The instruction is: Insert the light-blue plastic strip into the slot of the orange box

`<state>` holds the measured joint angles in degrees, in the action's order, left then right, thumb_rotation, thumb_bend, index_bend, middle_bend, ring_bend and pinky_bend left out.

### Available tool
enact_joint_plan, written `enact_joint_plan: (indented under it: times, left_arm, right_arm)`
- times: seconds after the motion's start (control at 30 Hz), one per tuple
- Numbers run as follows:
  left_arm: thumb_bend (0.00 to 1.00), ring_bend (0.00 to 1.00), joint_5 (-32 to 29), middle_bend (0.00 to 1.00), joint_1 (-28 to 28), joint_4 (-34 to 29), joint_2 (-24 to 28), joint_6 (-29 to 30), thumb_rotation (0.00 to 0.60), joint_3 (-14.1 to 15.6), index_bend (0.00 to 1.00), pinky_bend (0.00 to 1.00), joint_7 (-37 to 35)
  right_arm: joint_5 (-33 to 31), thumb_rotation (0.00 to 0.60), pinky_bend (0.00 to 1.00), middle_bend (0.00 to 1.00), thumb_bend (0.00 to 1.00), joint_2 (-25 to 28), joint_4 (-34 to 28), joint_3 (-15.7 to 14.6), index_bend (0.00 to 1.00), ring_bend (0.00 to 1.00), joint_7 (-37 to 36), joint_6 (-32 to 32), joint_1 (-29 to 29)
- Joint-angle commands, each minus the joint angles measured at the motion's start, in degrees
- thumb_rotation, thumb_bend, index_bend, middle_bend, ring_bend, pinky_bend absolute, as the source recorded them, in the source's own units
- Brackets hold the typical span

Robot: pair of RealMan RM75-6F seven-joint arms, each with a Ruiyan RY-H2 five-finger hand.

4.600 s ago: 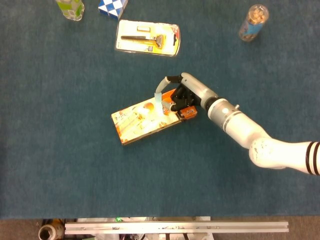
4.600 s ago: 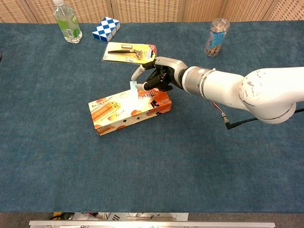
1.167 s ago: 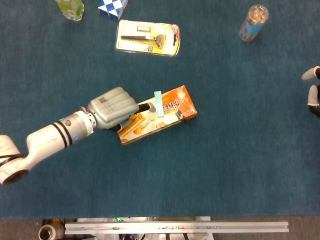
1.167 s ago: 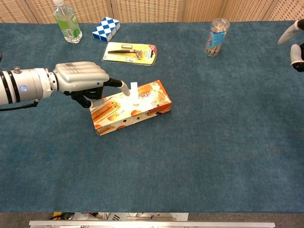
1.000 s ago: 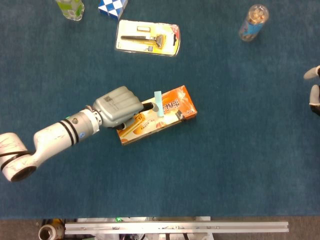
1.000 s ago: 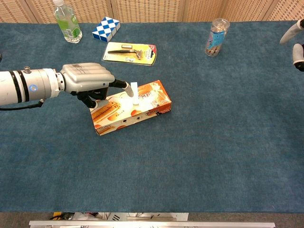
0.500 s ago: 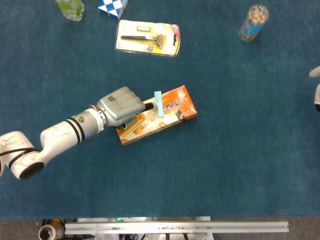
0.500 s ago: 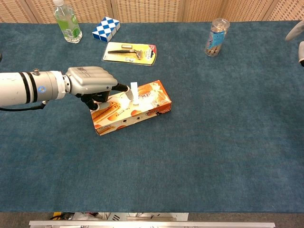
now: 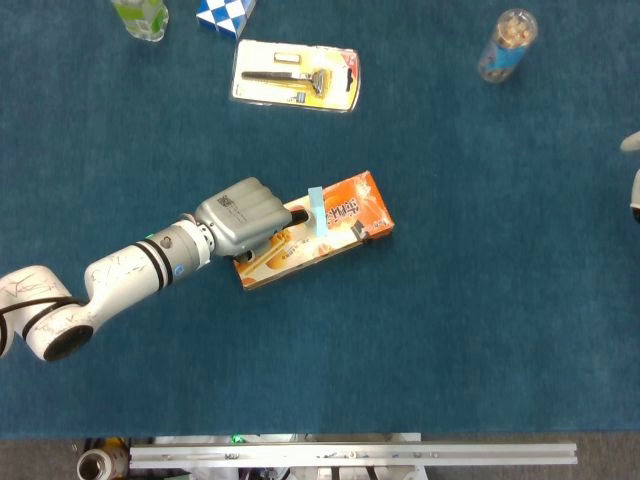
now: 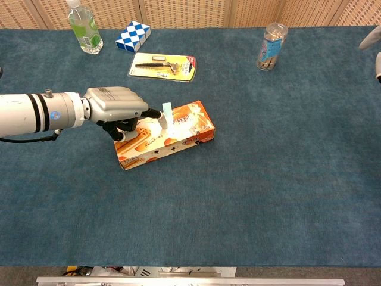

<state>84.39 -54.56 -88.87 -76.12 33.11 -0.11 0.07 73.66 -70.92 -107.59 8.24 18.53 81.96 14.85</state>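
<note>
- The orange box (image 10: 164, 142) lies flat on the blue cloth near the middle of the table, and the light-blue plastic strip (image 10: 166, 115) lies across its top face, one end sticking out past the back edge
- The left hand (image 10: 116, 107) sits over the box's left end, fingers curled under and one fingertip stretched out to the strip's lower part; whether it touches or pinches the strip I cannot tell from either view
- The right hand (image 10: 375, 50) shows only as a sliver at the far right edge, well apart from the box; how its fingers lie I cannot tell
- Risk, as I judge it: a sideways nudge from that fingertip could shift or bend the strip instead of driving it in, since one end of it sticks out past the box's edge
- The box is light card with nothing bracing its far end, so a push along the top may skid or swivel it on the cloth
- Pressing down off-centre might buckle the strip or jam it crooked in the slot
</note>
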Motion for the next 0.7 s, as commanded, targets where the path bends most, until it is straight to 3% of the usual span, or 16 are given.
enact_joint_plan:
  times: [0.03,0.7]
  left_arm:
    - [0.74,1.0,0.1,1.0,0.0,-0.3,0.3,0.5,0.6,0.0,0.19,1.0,-0.1]
    - [0.74,1.0,-1.2,1.0,-1.0,-1.6,0.4,-0.2,0.6,0.8,0.19,1.0,1.8]
  right_arm:
    - [0.0,0.6,1.0,0.97,0.58,0.0,-0.1,0.0,0.4,1.0,0.0,0.0,-0.1]
    - [0.9,0.6,1.0,0.97,0.58,0.5,-0.5,0.0,0.4,1.0,-0.6,0.5,-1.2]
